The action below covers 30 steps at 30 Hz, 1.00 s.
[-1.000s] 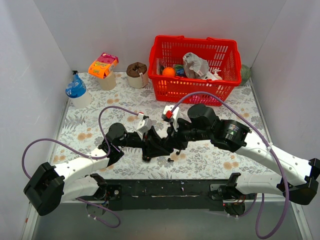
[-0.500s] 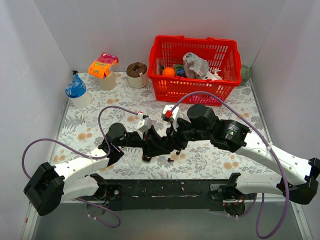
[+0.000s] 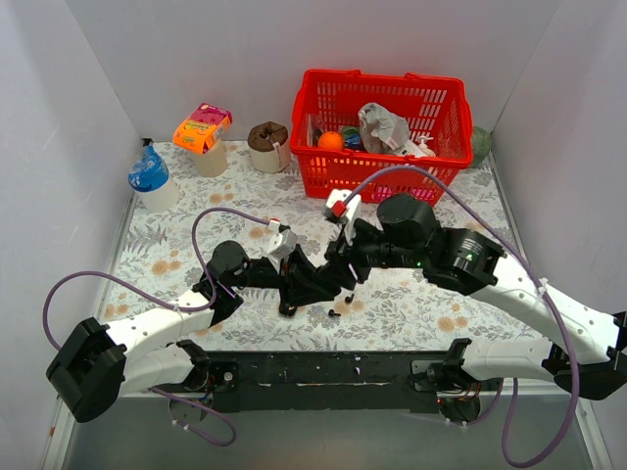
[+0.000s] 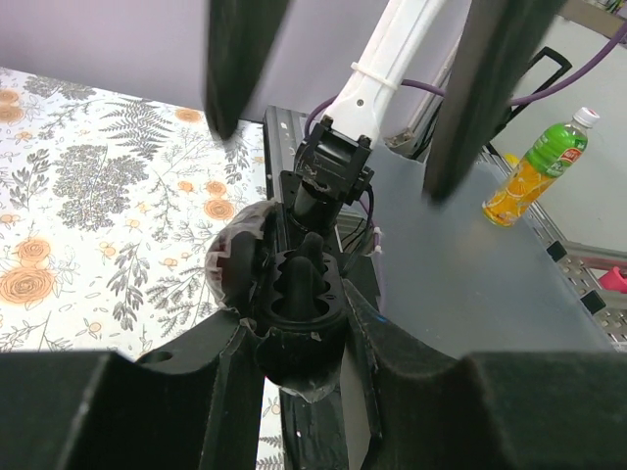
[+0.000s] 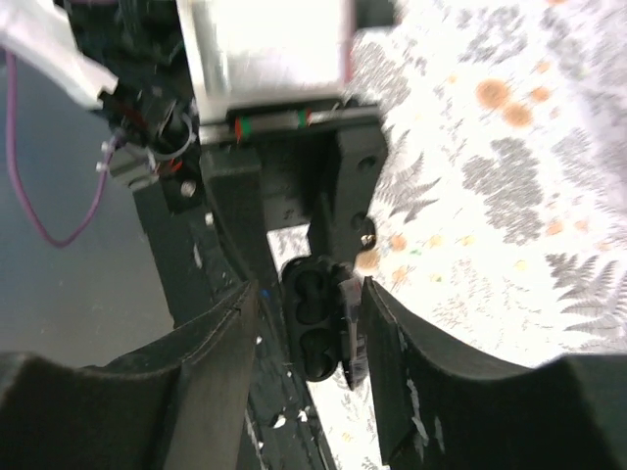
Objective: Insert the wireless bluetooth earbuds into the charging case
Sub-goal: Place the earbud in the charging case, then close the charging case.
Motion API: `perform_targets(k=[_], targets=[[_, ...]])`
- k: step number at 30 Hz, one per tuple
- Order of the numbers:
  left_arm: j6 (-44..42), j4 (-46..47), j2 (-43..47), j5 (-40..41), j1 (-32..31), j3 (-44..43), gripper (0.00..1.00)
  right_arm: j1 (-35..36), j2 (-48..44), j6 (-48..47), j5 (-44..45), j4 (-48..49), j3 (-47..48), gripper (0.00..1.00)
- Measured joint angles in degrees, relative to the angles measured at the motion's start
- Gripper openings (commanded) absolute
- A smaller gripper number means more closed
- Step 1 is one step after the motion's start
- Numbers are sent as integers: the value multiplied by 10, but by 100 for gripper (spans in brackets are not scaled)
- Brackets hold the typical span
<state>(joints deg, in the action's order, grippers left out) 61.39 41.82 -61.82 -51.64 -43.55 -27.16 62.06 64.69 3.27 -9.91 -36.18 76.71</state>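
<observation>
Claw on the left (image 4: 294, 343) clamped on a glossy black pebble-shaped case (image 4: 250, 264), lid open, over the near middle of the flowered cloth (image 3: 411, 304). Right claw (image 5: 306, 294) half spread, matte fingers flanking that case; tiny rounded earbuds (image 4: 306, 264) lying on the cloth.

Overhead view faces table (image 3: 147, 245); both wrist views close, sharing case (image 4: 294, 284).

Left end effector (image 4: 294, 328) clamped, right (image 5: 312, 343) parted
</observation>
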Motion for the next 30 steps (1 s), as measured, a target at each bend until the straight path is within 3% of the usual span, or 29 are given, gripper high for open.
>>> perform_targets(k=[4, 11, 14, 30], targets=[[0, 3, 3, -1, 0, 1, 0, -1, -19, 6, 49, 7, 39, 52], [-2, 7, 23, 12, 0, 7, 0, -31, -63, 40, 154, 18, 18, 19], [-7, 7, 37, 26, 0, 12, 0, -42, -52, 57, 165, 17, -6, 14], [-35, 2, 63, 82, 0, 16, 0, -43, -8, 79, 72, 35, -43, 16]])
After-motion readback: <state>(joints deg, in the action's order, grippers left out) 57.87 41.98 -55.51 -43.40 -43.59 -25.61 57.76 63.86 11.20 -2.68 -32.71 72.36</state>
